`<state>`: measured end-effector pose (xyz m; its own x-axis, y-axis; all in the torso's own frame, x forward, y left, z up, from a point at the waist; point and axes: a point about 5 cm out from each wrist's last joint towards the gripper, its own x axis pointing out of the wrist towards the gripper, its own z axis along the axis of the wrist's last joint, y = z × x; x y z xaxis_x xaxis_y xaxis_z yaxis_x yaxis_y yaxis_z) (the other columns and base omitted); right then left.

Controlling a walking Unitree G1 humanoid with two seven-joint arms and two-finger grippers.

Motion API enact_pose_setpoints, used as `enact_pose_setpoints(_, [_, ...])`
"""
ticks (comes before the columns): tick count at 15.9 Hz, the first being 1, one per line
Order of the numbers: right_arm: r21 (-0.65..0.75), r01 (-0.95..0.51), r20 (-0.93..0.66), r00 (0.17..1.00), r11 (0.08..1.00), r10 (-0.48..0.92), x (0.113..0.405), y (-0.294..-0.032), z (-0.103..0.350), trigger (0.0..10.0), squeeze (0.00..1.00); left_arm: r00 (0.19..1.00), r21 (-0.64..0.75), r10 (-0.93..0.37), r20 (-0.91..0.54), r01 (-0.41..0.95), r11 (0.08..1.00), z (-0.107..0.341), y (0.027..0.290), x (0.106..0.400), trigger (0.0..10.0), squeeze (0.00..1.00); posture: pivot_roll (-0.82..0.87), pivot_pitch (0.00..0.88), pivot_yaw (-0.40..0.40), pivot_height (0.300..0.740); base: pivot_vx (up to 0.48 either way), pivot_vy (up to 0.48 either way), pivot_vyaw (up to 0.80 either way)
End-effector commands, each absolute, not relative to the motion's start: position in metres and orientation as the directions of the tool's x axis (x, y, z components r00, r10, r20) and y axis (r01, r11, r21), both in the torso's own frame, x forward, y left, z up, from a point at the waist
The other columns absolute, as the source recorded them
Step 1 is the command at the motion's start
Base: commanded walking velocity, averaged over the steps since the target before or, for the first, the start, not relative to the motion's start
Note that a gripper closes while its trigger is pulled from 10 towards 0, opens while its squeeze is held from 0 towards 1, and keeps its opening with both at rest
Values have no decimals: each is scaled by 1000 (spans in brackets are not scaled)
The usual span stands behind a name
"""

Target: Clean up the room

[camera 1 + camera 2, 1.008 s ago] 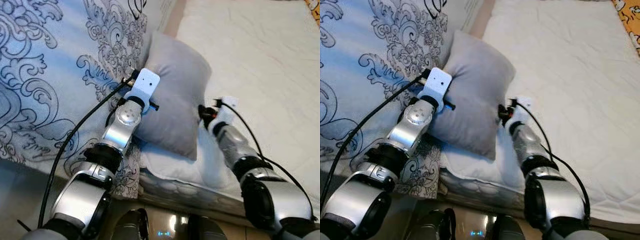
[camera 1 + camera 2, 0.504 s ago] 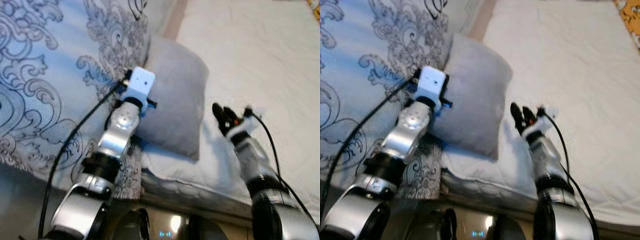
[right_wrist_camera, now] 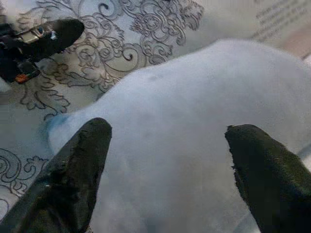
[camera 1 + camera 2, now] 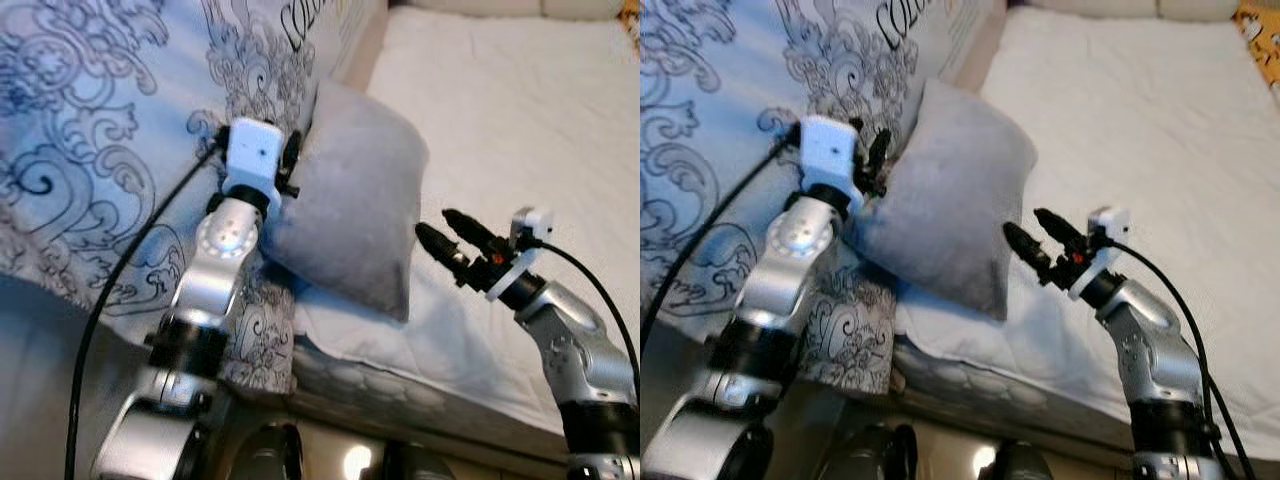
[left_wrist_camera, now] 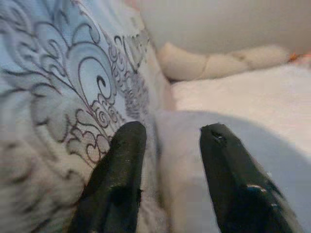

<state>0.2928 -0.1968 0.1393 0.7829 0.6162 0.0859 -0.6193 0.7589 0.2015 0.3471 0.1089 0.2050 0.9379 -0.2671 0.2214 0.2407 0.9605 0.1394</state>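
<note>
**Pillow at the bed's edge, one gripper on it, one held off**

Pillow point(image 4: 355, 225), plain grey and softly plump, stands tilted on its lower edge on the white mattress point(image 4: 520, 110), near the mattress's front edge. Its cloth is smooth and unmarked, with a rounded top corner and a pinched lower corner pointing down toward the bed's front. Its left side leans against a large pale blue quilt point(image 4: 90, 150) printed with dark scrollwork.

The left gripper point(image 4: 287, 165) sits at the pillow's upper left edge, right where pillow meets quilt. In the left wrist view its two black fingers point(image 5: 121, 170) stand apart, one against the patterned quilt and the other over the grey cloth, with the pillow's edge between them; they are parted, and whether they press the cloth cannot be told.

The right gripper point(image 4: 452, 237) hangs just beside the pillow's right side, clear of it, above the mattress. Its fingers point(image 3: 73, 174) are spread wide, framing the pillow's grey face in the right wrist view.

The mattress is covered in a white quilted pad with a fine stitched texture and runs well back to pale cushions at the far end. A patch of orange fabric point(image 4: 1260, 25) shows at the far right corner. Below the bed's front edge lies glossy flooring point(image 4: 330, 460).
</note>
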Motion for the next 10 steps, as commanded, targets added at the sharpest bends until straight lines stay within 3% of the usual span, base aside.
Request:
enact_pose_setpoints(1, [176, -609, 70, 792, 774, 607, 291, -196, 145, 10000, 1000, 944, 114, -264, 198, 245, 963, 202, 115, 344, 10000, 882, 23, 33, 56, 740, 0, 0, 0])
enact_pose_setpoints(2, [191, -587, 59, 807, 787, 588, 286, -191, 149, 10000, 592, 946, 148, -278, 170, 254, 956, 195, 118, 334, 10000, 251, 11, 22, 48, 740, 0, 0, 0])
enact_pose_setpoints(3, [188, -517, 28, 853, 835, 521, 283, -186, 148, 10000, 0, 949, 155, -277, 151, 254, 955, 187, 120, 325, 10000, 224, 5, 14, 40, 740, 0, 0, 0])
enact_pose_setpoints(5, [180, -412, 4, 908, 893, 418, 275, -177, 148, 10000, 0, 956, 104, -273, 105, 262, 959, 174, 123, 305, 10000, 231, -2, 3, 28, 740, 0, -437, 0])
enact_pose_setpoints(7, [292, -295, 21, 953, 910, 303, 266, -170, 150, 10000, 0, 969, 65, -243, 38, 240, 969, 158, 130, 285, 10000, 235, -8, 0, 26, 740, 0, -448, 0])
enact_pose_setpoints(10, [231, -194, -48, 976, 953, 211, 259, -164, 140, 10000, 0, 974, 37, -225, -21, 226, 974, 148, 134, 270, 10000, 235, -11, 0, 31, 740, 0, -447, 0])
